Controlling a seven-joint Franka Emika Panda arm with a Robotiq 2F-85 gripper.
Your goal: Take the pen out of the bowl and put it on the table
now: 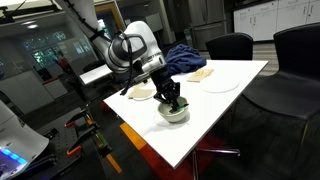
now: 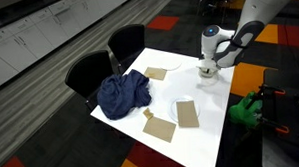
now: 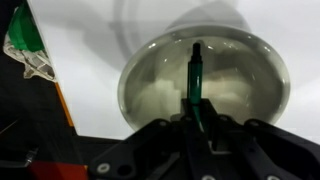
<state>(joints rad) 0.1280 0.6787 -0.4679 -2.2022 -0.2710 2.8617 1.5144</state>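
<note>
In the wrist view the green pen is aslant between my gripper's fingers, its black end pointing towards the white bowl's rim. The fingers are shut on the pen's upper end. In both exterior views the gripper reaches into the bowl, which stands near an edge of the white table. The pen is too small to make out in exterior view 2.
A shallow white dish and a flat white plate lie near the bowl. A blue cloth and brown cardboard pieces lie on the table. Black chairs stand along its sides.
</note>
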